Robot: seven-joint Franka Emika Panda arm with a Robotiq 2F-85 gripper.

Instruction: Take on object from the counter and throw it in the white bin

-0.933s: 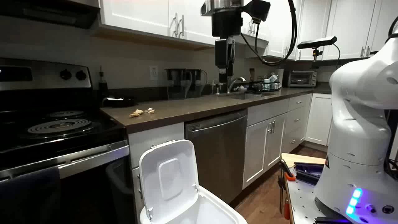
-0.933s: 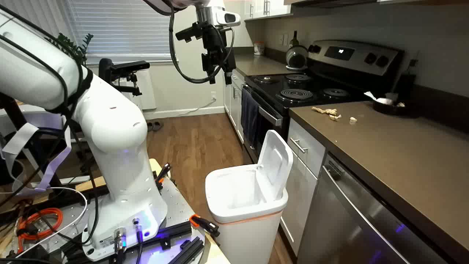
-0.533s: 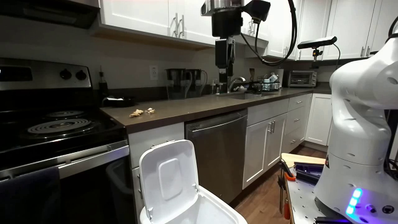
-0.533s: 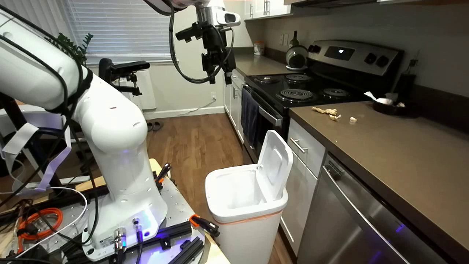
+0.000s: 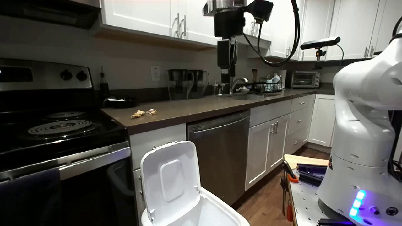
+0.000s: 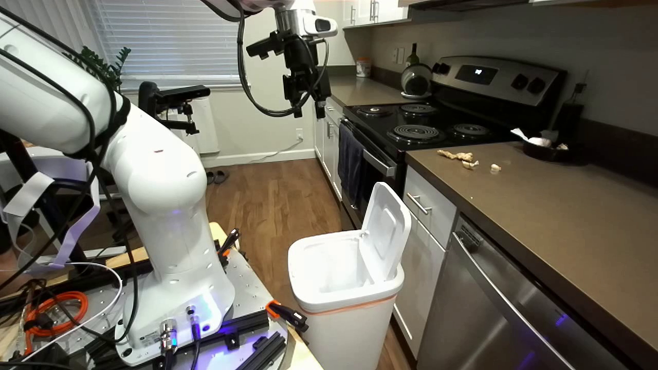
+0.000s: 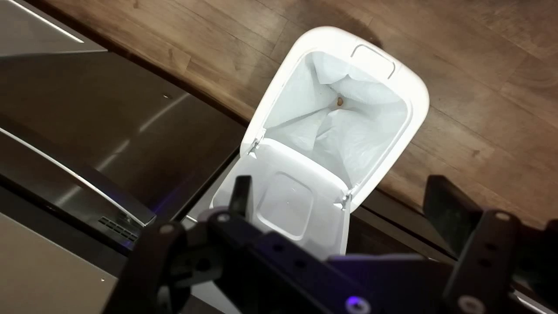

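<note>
White bin point(image 6: 349, 329) stands open, small brown bit point(image 7: 340, 101) deep inside, probably my object. Fingers point(image 7: 449, 209) spread, nothing between them. No visible shift in my pose since a moment ago; drop likely done. Pale knobbly root point(image 6: 462, 155) lies at the bench's point(image 6: 540, 221) far end.

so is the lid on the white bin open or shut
Open: the lid stands raised in both exterior views, and the wrist view looks into the white bin.
</note>
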